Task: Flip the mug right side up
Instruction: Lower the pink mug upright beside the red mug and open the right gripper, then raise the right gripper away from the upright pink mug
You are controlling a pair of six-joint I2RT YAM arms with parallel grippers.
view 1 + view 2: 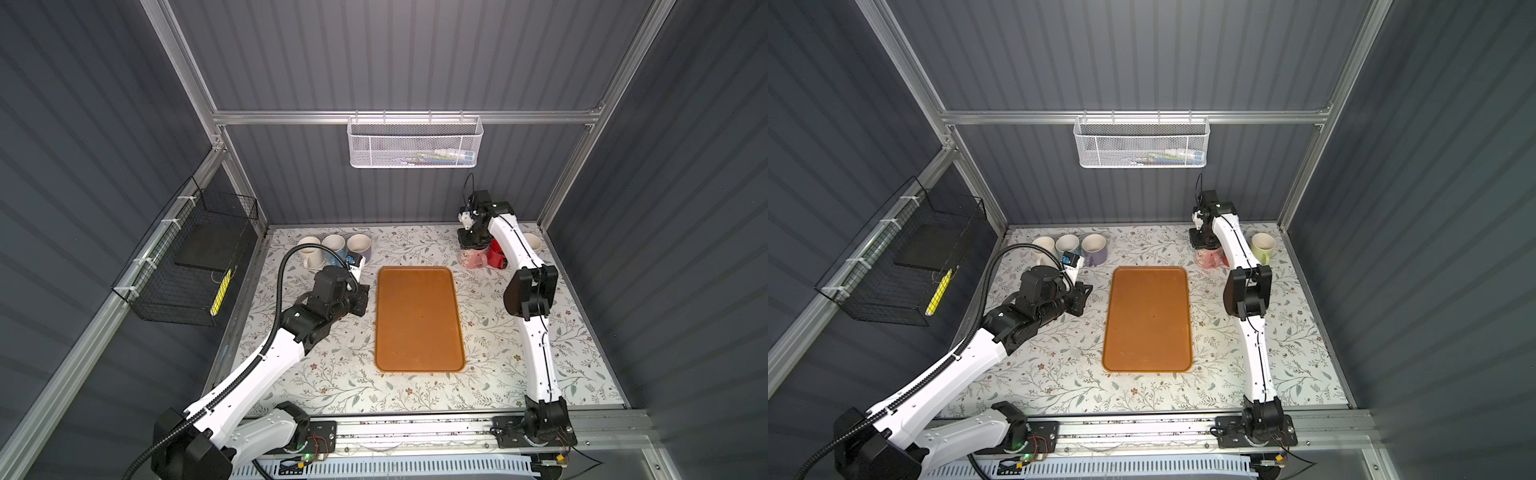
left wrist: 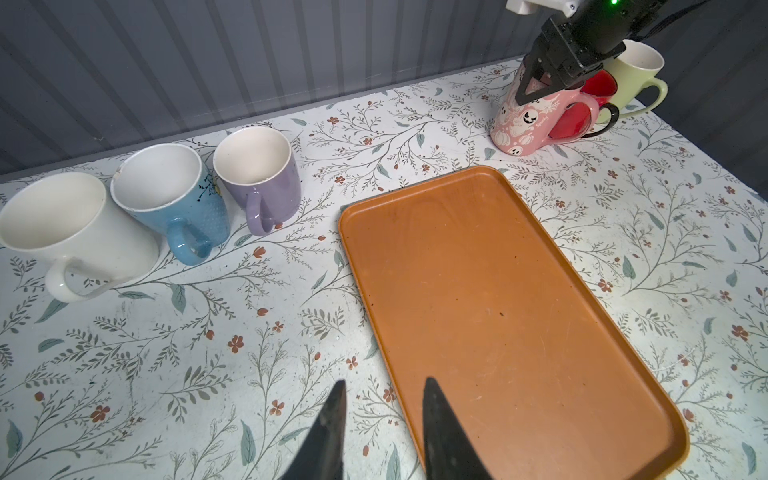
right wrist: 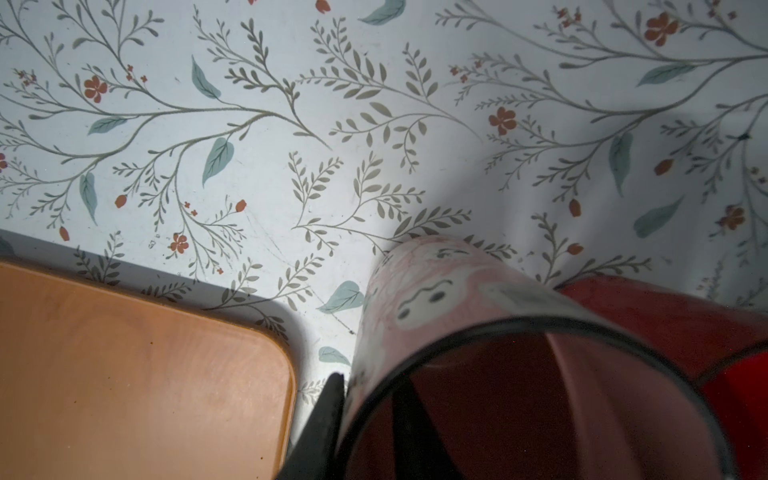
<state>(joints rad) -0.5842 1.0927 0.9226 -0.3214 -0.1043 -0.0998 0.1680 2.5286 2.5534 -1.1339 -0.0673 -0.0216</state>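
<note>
Top views: spotted pink mug (image 1: 473, 261) at back right of floral table (image 1: 332, 374), mouth up, just past the far right corner of orange tray (image 1: 419, 320). Directly above it, right gripper (image 1: 471, 246), pointing straight down onto the rim; finger gap hidden from up here. Just beside it, red mug (image 1: 497, 254); further right, pale green mug (image 1: 1262, 247). Well above the table just left of the tray, left gripper (image 1: 360, 300), touching nothing. Along the back left, a row of white mug (image 1: 309, 249), blue mug (image 1: 334, 245) and purple mug (image 1: 359, 245), all mouth up.

Left wrist: left fingers (image 2: 332, 424) parted by a moderate gap, nothing between them, tips over the tray's near edge and the table beside it. Across the tray, pink mug (image 2: 528, 124) with Halloween ghost and pumpkin print, base down on the table, handle toward the red mug (image 2: 598, 83), leaning slightly in this view. One right finger (image 2: 532, 85) flat against the outside wall by the rim.

Right wrist: looking down into the pink mug (image 3: 436, 286), dark rim, mouth open upward. One finger outside the wall, the other inside the mug, wall sandwiched between; narrow gap. Can't tell whether pinching the wall or sitting loose around it. Red mug (image 3: 665, 316) right next to it, tray corner (image 3: 266, 349) near on the other side.
</note>
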